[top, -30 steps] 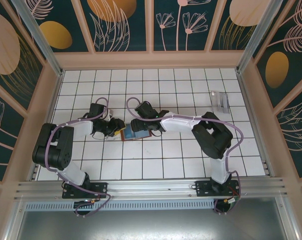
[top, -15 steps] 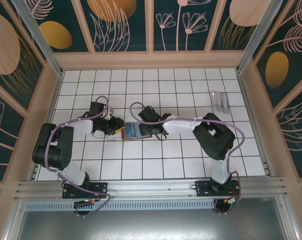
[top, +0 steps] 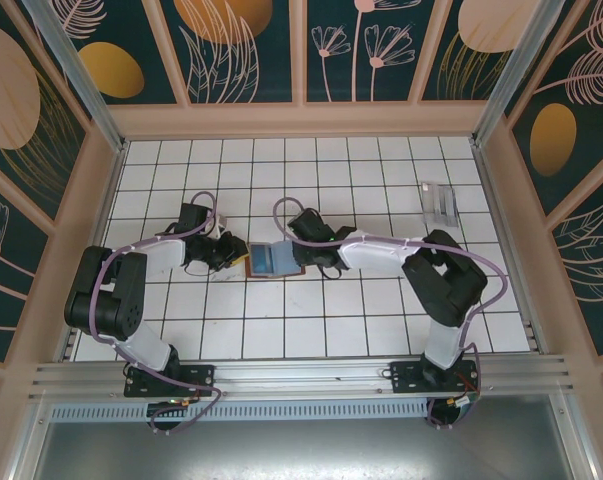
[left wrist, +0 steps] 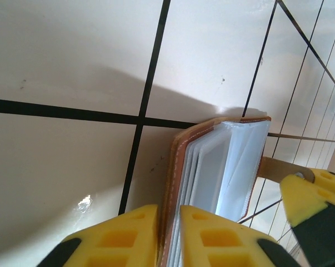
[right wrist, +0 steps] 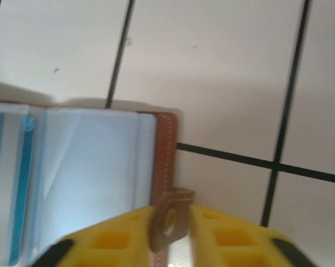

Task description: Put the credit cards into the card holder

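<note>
card holder (top: pixel 269 258) lies open mid-frame, left gripper (left wrist: pixel 168 225) part open around its left cover edge, right gripper (right wrist: pixel 171 225) still shutting on its closing tab (right wrist: pixel 173 207), clear plastic holder upper right of frame, well apart.

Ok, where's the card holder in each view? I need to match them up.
Top external: the card holder lies open, a little left of the picture's centre.
Left wrist: centre down to the bottom edge, seen edge-on, with the left claw part open around its cover.
Right wrist: lower left, clear sleeves facing up, with the right claw still closing on its tab.
Shared landmark: the holder's brown stitched rim.
</note>
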Available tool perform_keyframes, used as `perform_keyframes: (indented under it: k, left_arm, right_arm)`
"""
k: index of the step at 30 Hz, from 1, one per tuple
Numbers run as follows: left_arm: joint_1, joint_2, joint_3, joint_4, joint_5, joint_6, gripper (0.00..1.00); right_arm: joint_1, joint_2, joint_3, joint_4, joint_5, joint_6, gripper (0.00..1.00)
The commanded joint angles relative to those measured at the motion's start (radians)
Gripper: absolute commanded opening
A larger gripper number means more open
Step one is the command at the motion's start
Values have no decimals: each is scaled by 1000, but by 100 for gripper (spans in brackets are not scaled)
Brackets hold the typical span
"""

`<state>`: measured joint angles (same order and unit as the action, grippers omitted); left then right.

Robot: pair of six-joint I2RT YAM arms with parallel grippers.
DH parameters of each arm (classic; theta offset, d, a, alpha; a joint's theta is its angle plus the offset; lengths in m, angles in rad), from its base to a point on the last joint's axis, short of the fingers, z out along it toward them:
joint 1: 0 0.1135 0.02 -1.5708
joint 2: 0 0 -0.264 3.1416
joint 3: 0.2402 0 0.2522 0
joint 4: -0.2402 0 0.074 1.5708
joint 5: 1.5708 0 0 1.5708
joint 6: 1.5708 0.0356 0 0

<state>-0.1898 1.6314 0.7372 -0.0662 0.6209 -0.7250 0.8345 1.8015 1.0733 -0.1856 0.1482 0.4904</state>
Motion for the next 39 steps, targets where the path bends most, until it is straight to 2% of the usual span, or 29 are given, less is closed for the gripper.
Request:
perform_keyframes:
  k: [1, 4, 7, 11, 16, 23, 29, 32, 39]
  left_arm:
    - [3, -9, 15, 15, 27, -1, 14]
    - [0, -18, 34, 13, 26, 18, 10]
    - [-10, -49, 56, 45, 34, 27, 11]
    - [-46, -19, 121, 71, 142, 34, 22]
    - [-109, 67, 147, 163, 187, -12, 22]
    - [-183, 149, 158, 242, 204, -44, 27]
    - [-183, 183, 140, 216, 162, -31, 27]
    - [-184, 204, 144, 197, 137, -22, 27]
    - [-183, 215, 145, 186, 112, -30, 26]
  right_arm:
    - [-27, -49, -62, 71, -64, 23, 15]
    - [-45, -73, -115, 161, -167, 23, 11]
    - [-56, -79, -153, 256, -280, 34, 5]
    - [-72, -62, -181, 344, -363, 85, 2]
    - [-114, -34, -224, 469, -473, 156, 0]
    - [-146, -57, -259, 512, -490, 186, 1]
    - [-167, -69, -259, 484, -495, 184, 17]
    - [-166, -69, -248, 479, -510, 178, 21]
    - [-166, -68, -221, 455, -516, 175, 18]
